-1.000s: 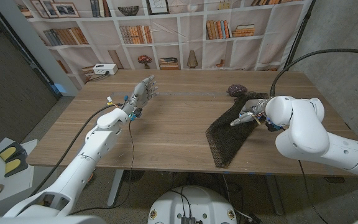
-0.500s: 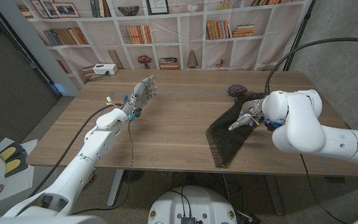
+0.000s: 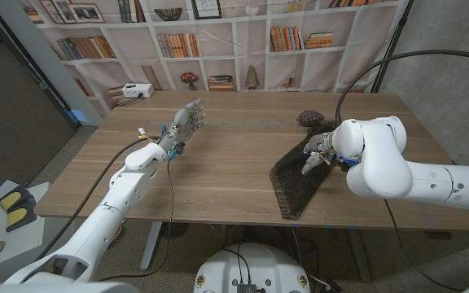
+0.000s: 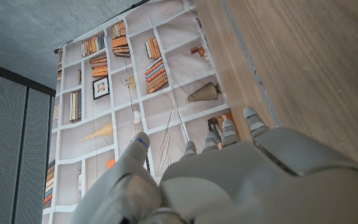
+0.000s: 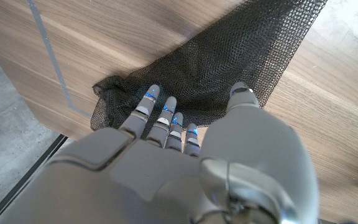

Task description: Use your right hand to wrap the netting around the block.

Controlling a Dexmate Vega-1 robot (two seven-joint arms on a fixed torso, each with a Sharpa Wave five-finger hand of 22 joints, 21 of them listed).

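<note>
Bookshelves back our wooden bench (image 3: 218,163); netting (image 3: 298,175) lies flat at three o'clock, block (image 3: 309,118) unwrapped beyond it. Our right robot hand (image 3: 317,151) hovers spread over it; left robot hand (image 3: 187,120) spread, idle.

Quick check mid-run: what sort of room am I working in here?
Probably a lab or test room staged as a study: a printed bookshelf backdrop, a bare concrete wall, and a wooden table.

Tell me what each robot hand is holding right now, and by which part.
Left robot hand holds nothing, fingers apart. Right robot hand is over the netting; it grips nothing.
</note>
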